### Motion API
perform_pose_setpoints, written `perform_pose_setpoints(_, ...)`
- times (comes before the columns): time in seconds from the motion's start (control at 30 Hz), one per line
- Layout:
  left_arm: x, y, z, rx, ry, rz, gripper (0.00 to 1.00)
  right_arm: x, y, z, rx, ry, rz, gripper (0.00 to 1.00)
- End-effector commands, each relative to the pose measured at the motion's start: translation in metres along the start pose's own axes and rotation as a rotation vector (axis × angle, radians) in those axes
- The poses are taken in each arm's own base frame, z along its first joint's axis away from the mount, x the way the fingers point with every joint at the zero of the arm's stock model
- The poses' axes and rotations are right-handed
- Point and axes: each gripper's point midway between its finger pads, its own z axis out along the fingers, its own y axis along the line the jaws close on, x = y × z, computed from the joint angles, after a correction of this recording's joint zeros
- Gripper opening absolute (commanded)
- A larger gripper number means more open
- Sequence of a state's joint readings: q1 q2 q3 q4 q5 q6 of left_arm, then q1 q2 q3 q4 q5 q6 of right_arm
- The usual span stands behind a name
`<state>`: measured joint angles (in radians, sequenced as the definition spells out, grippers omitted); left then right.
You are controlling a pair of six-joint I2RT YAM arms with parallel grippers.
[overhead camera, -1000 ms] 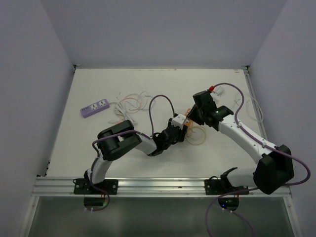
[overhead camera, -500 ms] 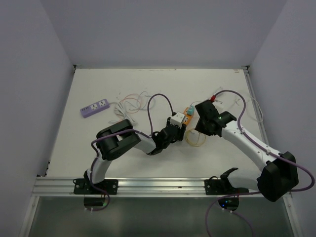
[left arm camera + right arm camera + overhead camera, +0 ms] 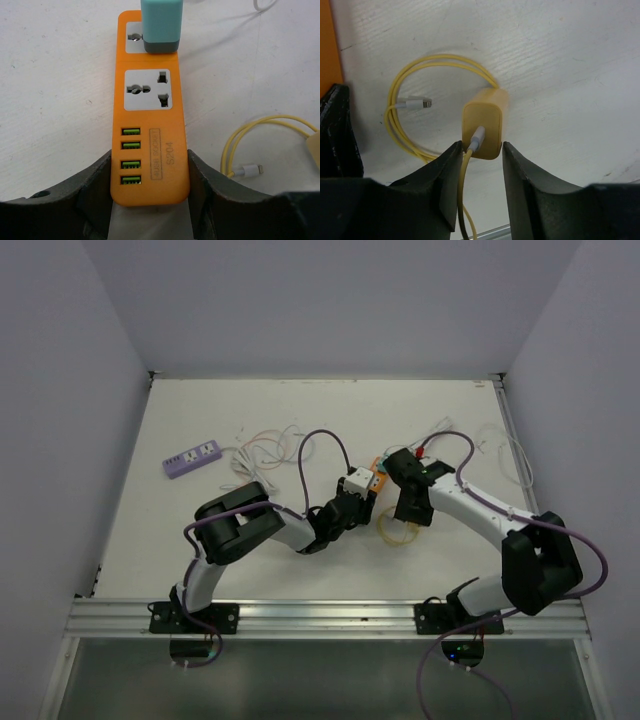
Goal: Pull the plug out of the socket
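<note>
The left tool [image 3: 150, 156] clamped an orange plastic power strip [image 3: 150, 120] with a teal plug [image 3: 161, 22] seated in it. The right tool [image 3: 482, 148], jaws narrowly apart, straddled a yellow charger block [image 3: 486, 116]; whether it gripped was unclear.

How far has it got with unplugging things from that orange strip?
One yellow charger already lies loose on the table, the right gripper straddling it; grip unclear. The left gripper clamps the orange power strip steady. Left to do: the teal plug sits in the far socket.
</note>
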<state>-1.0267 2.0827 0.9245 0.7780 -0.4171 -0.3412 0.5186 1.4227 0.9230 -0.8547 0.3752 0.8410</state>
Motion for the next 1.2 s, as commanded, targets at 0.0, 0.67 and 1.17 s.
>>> perform_pose_setpoints(0.0,0.066,0.047,-0.016,-0.133,0.211,0.063,0.0,-0.013,0.007,-0.009,-0.027,-0.035,-0.009,0.43)
perform_pose_setpoints(0.67,0.067,0.049,-0.016,-0.137,0.217,0.061,0.0,-0.046,0.01,-0.077,-0.164,-0.124,-0.094,0.69)
perform_pose_setpoints(1.17,0.071,0.05,-0.015,-0.141,0.229,0.06,0.0,-0.133,0.057,-0.125,-0.353,-0.416,0.13,0.74)
